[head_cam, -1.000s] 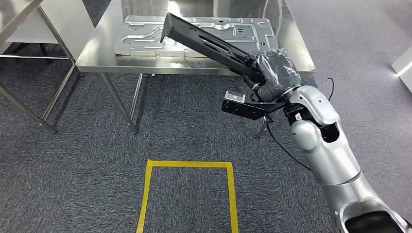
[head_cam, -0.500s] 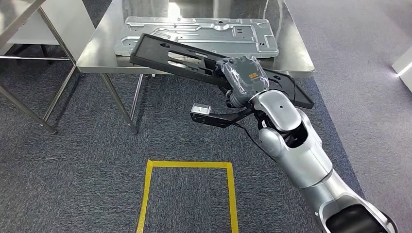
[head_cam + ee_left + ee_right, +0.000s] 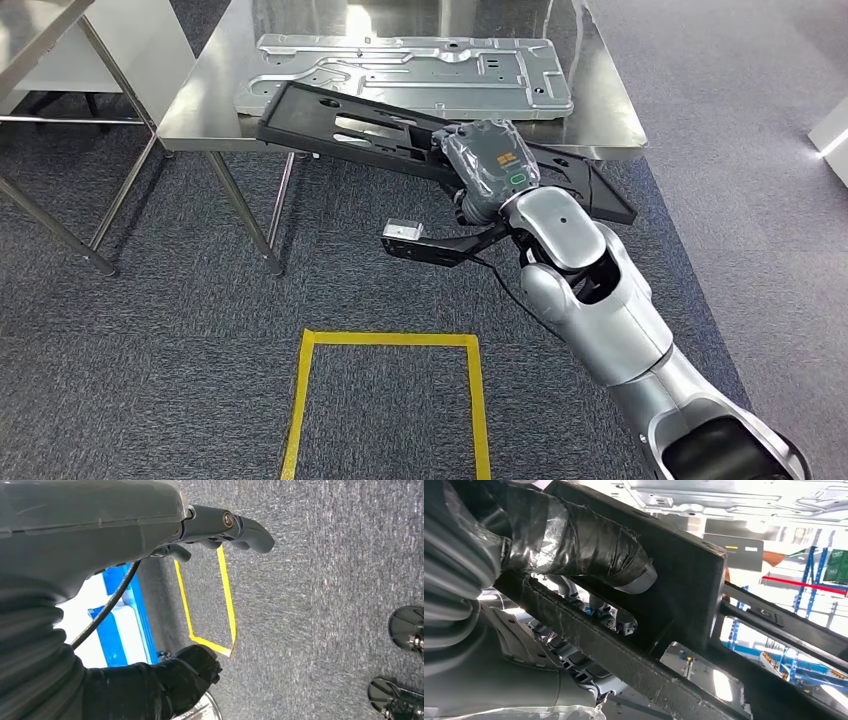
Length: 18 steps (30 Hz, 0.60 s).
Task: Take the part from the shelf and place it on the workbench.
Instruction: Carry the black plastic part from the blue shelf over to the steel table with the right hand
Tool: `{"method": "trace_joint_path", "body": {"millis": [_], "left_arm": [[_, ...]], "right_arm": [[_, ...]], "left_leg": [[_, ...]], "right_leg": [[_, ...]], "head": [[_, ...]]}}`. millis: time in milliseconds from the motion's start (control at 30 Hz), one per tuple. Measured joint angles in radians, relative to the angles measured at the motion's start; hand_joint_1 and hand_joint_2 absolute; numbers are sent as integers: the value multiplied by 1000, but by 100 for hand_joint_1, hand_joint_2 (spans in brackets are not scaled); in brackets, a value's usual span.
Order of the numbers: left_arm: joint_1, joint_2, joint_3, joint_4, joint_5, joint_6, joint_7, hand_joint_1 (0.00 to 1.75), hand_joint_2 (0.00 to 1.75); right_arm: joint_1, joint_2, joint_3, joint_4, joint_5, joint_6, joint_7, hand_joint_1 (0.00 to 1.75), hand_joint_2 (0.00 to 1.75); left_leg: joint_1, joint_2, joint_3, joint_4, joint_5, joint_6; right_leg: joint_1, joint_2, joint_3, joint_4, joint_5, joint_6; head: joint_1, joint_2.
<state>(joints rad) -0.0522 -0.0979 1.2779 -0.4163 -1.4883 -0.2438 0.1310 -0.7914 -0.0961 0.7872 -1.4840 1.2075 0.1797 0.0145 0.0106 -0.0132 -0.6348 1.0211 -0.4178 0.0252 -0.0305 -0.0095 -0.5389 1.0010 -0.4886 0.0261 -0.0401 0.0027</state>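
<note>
a: head view first. since a second ago the black part (image 3: 400, 135) has gone from edge-on and steeply tilted to nearly flat. in the last half second it has barely moved. its far end now overlaps the front edge of the steel workbench (image 3: 200, 120).

b: so placing is close. is it resting yet?

a: can't tell. the right hand (image 3: 490, 165) grips it mid-length at centre frame, and the near end hangs over the carpet. a silver stamped panel (image 3: 420, 65) lies on the bench behind it.

b: left wrist view?

a: the left hand (image 3: 210, 525) sits at the top of the frame over carpet and yellow floor tape (image 3: 227, 600), fingers loosely curled, nothing in them. the fingertips are hard to read.

b: right wrist view?

a: the taped thumb (image 3: 594, 550) presses one face of the part (image 3: 684, 585), dark fingers (image 3: 609, 617) wrap under it. the bench contact is hidden there, and the background is washed out.
</note>
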Motion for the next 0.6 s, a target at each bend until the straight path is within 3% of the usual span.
{"method": "trace_joint_path", "body": {"millis": [600], "left_arm": [[2,-5,0,8,-1,-29,-18,0,175]], "right_arm": [[-62,-52,5,4,-17,25,-36,175,175]], "left_leg": [[-7,0,-1,3,-3,2]], "right_leg": [[-3,0,0,-2,1,3]], "head": [[0,0]]}}
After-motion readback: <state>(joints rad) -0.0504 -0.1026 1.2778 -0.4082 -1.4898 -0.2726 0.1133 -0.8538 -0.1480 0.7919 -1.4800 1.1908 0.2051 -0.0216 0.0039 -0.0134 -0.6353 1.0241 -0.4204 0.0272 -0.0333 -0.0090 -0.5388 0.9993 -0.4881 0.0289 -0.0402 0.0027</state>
